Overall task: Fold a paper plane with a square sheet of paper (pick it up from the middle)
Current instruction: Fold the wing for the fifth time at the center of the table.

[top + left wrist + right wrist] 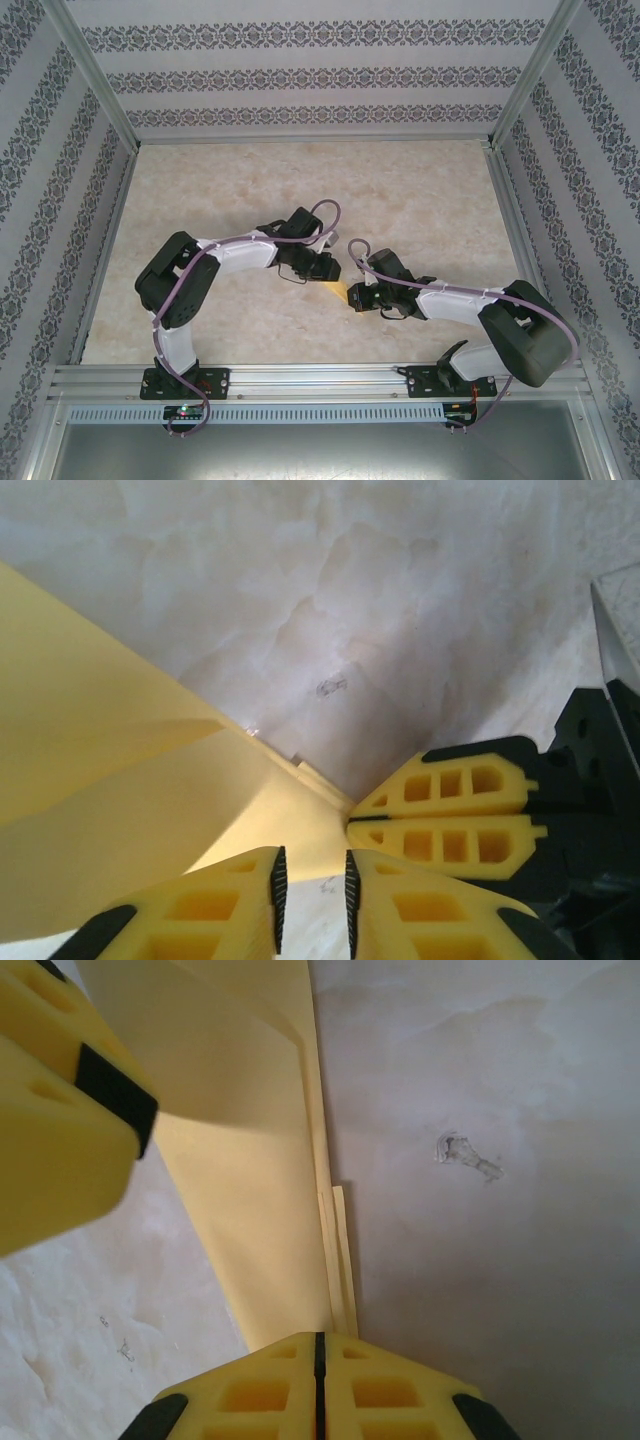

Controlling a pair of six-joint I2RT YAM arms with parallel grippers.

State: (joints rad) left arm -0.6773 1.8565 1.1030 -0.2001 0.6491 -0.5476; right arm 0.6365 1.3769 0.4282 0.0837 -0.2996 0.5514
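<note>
At the left of the overhead view, the left arm (235,255) rises from its base on the near rail (320,380), bends outward and reaches in toward the middle of the pale marbled surface (400,190). Its jaws hang over the near-centre of that surface, just above the upper left edge of the sheet of paper (338,289). From the left wrist camera, the two yellow fingers (220,900) of the left jaws stand a narrow gap apart. Bare surface and a strip of paper show through that gap. Whether the black pads touch the sheet, I cannot tell.

The sheet of paper (120,780) is light yellow and already creased. Folded flaps overlap and the shape tapers to a point on its right side. Only a small wedge of it shows between the two wrists from above. In the right wrist view the paper (260,1210) runs as a long folded panel from the top of the frame down to the fingers at the bottom, with thin layered edges along its right side. A small dark mark (460,1150) sits on the surface to the right of it, well apart from the paper.

Right of the sheet, the right jaws are pressed fully together, and the tapered end of the paper goes in between their fingers (450,815). The right arm (455,300) stretches leftward, low over the surface, from its base at the near right. Patterned walls (300,80) close in the workspace on three sides.
</note>
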